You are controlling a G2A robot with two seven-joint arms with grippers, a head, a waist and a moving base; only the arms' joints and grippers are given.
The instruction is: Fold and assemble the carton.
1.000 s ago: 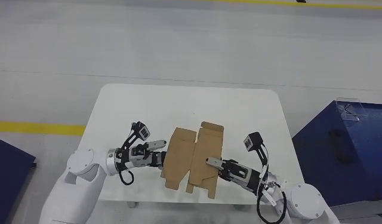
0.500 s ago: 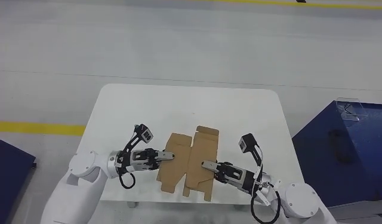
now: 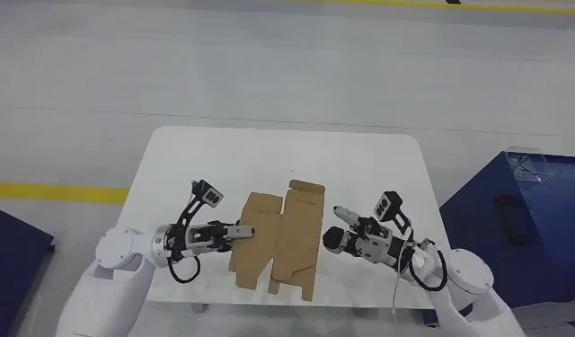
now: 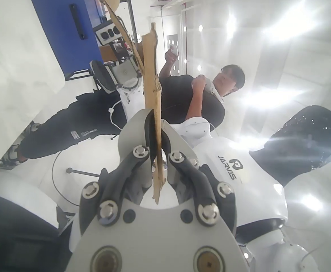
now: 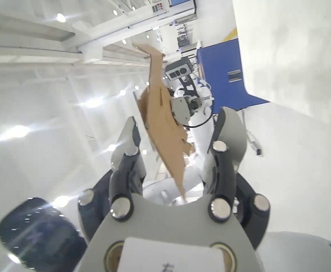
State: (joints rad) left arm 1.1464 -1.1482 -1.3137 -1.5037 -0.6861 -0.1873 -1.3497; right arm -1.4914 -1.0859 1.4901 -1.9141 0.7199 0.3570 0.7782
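Note:
The flat brown carton (image 3: 283,238) is held over the front middle of the white table (image 3: 269,153). My left gripper (image 3: 246,232) is shut on the carton's left edge. In the left wrist view the cardboard (image 4: 151,86) runs edge-on between the closed fingers of that gripper (image 4: 154,120). My right gripper (image 3: 331,227) sits at the carton's right edge, open. In the right wrist view its fingers (image 5: 227,120) are spread wide on either side of the cardboard sheet (image 5: 161,120) without touching it, and the left arm's gripper (image 5: 182,108) shows beyond.
A dark blue cabinet (image 3: 512,220) stands right of the table, and another blue object (image 3: 13,252) is at the left. The table's front edge (image 3: 269,305) lies just below the carton. Bare tabletop stretches behind the carton.
My right gripper has let go of the carton, opened and drawn back to the right. The carton and left gripper have shifted slightly left.

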